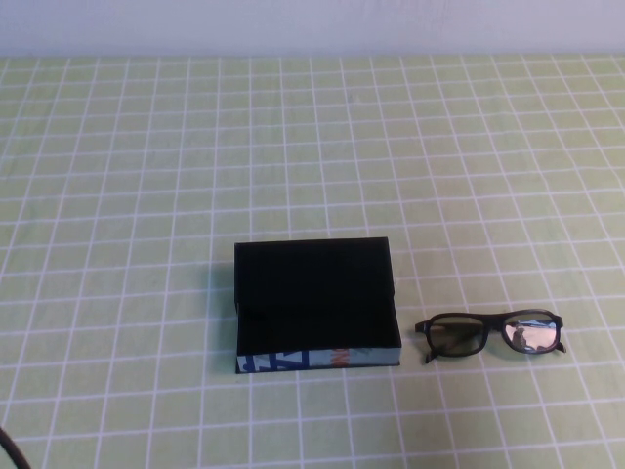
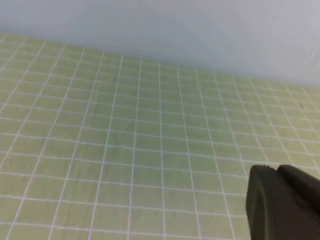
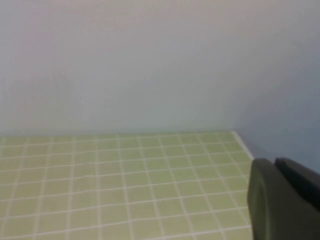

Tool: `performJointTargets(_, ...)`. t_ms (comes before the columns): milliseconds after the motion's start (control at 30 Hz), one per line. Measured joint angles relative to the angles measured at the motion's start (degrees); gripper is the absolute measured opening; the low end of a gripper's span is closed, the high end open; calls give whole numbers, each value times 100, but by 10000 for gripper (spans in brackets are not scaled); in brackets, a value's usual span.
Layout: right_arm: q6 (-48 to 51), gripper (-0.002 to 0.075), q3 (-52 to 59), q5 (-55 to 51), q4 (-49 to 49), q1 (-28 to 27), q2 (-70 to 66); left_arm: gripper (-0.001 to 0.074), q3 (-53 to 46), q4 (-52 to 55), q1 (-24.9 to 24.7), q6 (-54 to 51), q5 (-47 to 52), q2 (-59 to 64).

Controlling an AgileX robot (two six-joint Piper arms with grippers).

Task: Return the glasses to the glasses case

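Black thick-rimmed glasses (image 1: 492, 335) beside open glasses case (image 1: 314, 305); both grippers closed and empty, their exact positions indiscernible.

Illumination was bright, even and diffuse across the desk (image 1: 146, 147) in the high view. The glasses case (image 1: 314, 303) cast only a faint, soft shadow along its left side. The lenses of the glasses (image 1: 491, 335) carried pale reflections. Both wrist views were soft and low in contrast. The left claw (image 2: 282, 202) and the right claw (image 3: 285, 200) each appeared as a dark, defocused mass in one corner. Grid lines bowed slightly toward the frame edges in the wrist views.
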State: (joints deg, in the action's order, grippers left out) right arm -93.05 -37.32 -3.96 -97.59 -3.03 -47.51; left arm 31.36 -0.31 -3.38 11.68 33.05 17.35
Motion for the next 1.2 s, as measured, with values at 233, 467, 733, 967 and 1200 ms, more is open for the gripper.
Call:
performJointTargets(233,1578,-18,0,-1389,1896,0,-410,-4,14,-61,0,-607,75,0)
performJointTargets(467,3660,-18,0,-1652,5297,54,-795,-4,14,-61,-11,-812,-23,0)
performJointTargets(733,7757,-18,0,-2443,9505,341,-1012,-4,40,-61,-240,-846,-94,0)
performJointTargets(967,11286,-18,-303,-2923,11632,349,-926,-4,40,-61,-253,-846,-85,0)
performJointTargets(1200,12310,-18,-586,-3298,13341,370,-957,-4,40,-61,-266,-846,227,0)
